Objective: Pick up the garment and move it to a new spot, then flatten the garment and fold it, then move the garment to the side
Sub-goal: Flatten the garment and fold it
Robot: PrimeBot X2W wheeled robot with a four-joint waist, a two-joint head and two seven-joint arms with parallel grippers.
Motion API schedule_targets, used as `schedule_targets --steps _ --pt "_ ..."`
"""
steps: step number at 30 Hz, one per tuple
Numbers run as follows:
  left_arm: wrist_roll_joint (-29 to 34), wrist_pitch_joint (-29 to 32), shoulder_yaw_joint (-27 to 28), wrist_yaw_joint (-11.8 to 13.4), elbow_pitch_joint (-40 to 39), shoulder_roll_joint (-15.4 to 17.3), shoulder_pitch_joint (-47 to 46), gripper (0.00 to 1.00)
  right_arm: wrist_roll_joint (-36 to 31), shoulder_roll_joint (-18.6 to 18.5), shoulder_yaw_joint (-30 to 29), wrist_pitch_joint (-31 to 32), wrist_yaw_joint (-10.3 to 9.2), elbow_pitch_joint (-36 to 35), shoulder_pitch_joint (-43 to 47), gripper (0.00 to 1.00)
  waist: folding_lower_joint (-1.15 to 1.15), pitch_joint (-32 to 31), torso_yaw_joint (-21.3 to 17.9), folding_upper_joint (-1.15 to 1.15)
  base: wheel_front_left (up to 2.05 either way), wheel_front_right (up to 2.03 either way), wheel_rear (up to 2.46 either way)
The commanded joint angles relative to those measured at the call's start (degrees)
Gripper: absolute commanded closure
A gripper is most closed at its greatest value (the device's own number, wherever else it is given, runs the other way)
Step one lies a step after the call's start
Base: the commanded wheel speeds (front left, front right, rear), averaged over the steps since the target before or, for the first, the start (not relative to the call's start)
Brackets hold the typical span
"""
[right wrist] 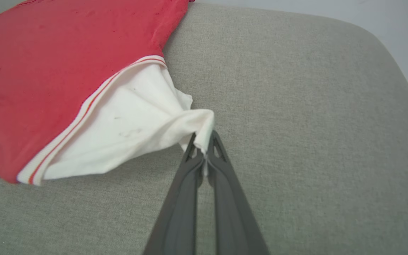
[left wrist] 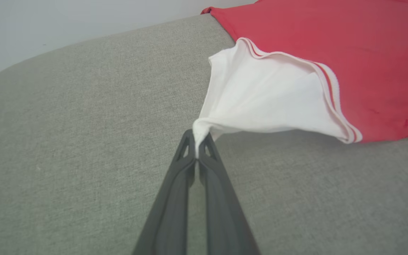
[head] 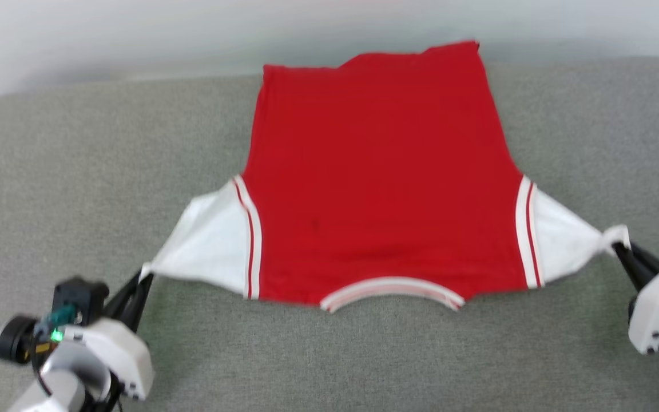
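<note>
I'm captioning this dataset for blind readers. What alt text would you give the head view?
A red T-shirt with white sleeves lies spread on a grey fabric surface, collar nearest the camera. The left end effector and right end effector each pinch a sleeve tip, stretching the sleeves outward to opposite sides.

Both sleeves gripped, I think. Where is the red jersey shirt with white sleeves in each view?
Head view: red jersey shirt with white sleeves, centre, stretched between left gripper and right gripper.
Left wrist view: shirt upper right, sleeve tip pinched.
Right wrist view: shirt upper left, sleeve tip pinched.
Shared landmark: grey woven fabric surface underneath.
</note>
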Motion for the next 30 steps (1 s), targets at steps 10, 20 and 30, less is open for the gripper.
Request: schedule_targets --steps 10,20,30 --pt "-4.48 4.05 0.5 2.62 -8.74 4.77 14.78 1.0 5.36 -2.66 -0.92 5.21 -0.1 -6.13 14.74 1.0 0.01 -5.8 -0.51 0.0 0.0 0.0 0.0" --pt "-7.81 6.17 -0.02 4.12 -14.19 6.82 25.01 1.0 8.72 -3.84 -1.74 11.09 -0.1 -9.38 22.43 1.0 0.01 -6.66 -1.13 0.0 0.0 0.0 0.0" --pt "-11.07 8.48 -1.01 1.23 -18.44 5.51 24.09 1.0 10.13 -4.74 -2.91 14.83 -0.09 -11.8 19.92 0.0 0.01 -4.49 -0.41 0.0 0.0 0.0 0.0"
